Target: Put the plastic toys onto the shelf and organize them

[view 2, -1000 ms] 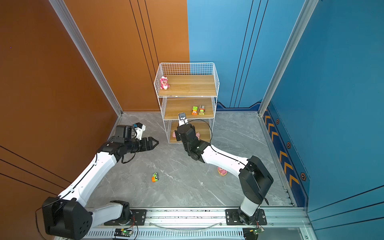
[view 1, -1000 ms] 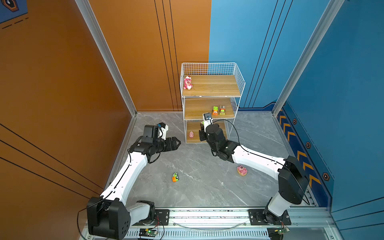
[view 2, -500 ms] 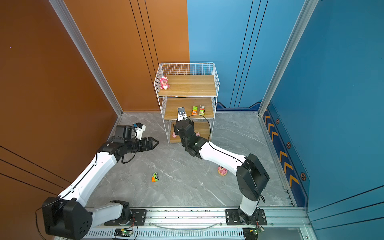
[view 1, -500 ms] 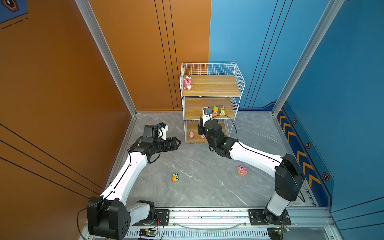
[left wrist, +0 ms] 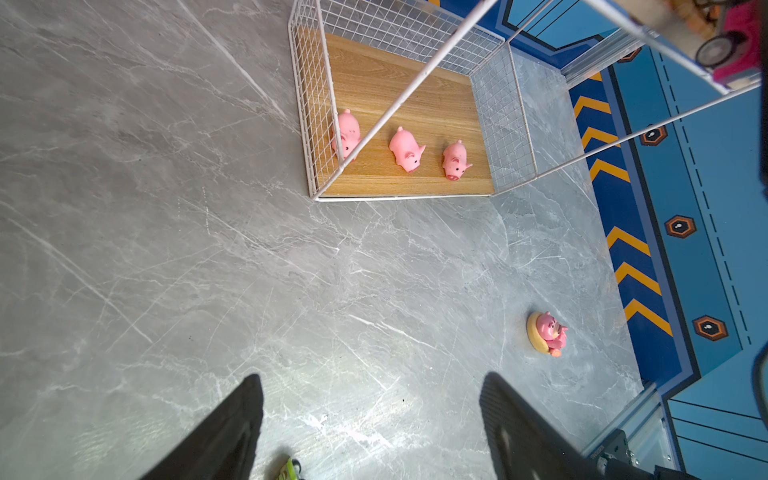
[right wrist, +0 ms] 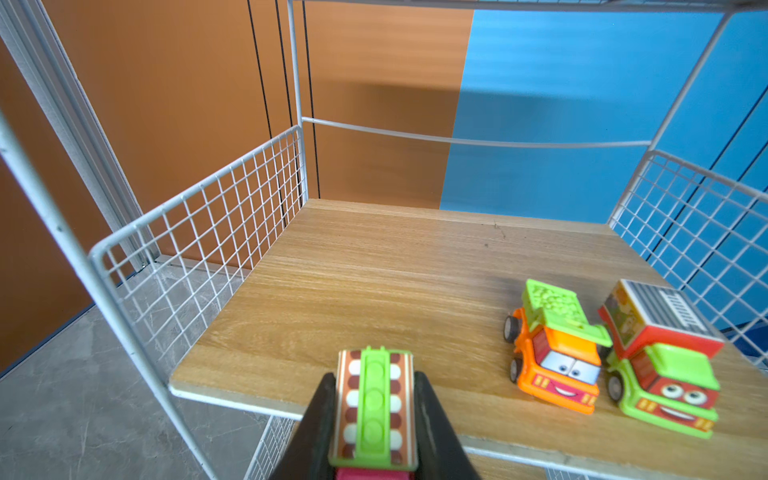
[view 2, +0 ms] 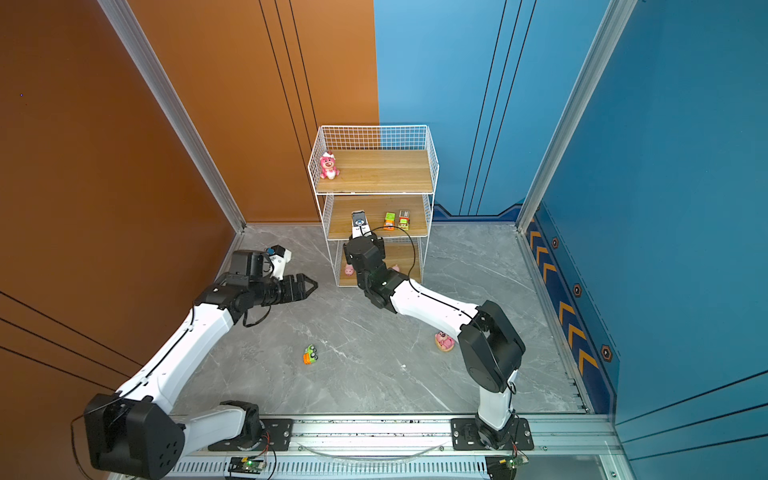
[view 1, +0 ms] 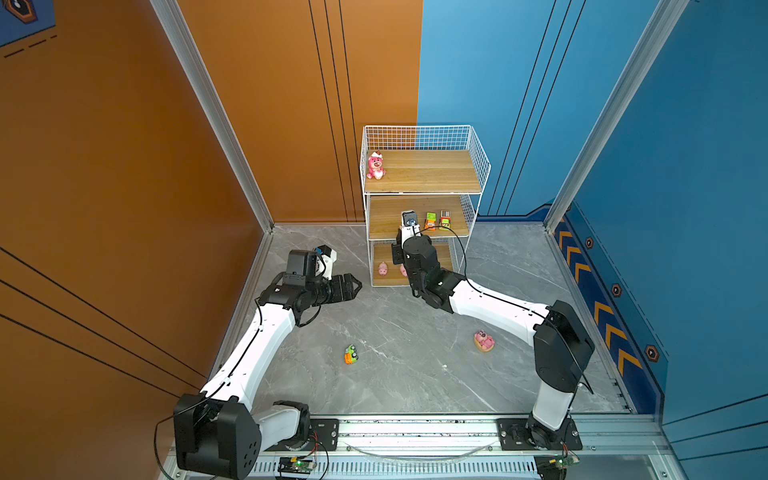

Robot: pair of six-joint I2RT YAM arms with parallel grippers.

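Note:
My right gripper is shut on a toy vehicle with a green top and pink base, at the front edge of the shelf's middle board. Two toy trucks stand on that board's right side. A pink bear sits on the top board. Three pink pigs line the bottom board. My left gripper hangs open above the floor, left of the shelf. On the floor lie a green and orange vehicle and a pink bear on a tan base.
The shelf stands against the back wall where the orange and blue panels meet. Wire mesh closes the sides of each tier. The right arm's forearm stretches across the grey floor. A metal rail runs along the front.
My right gripper has risen and moved forward with the toy vehicle, from below the middle board to its front edge. The left arm has not moved.

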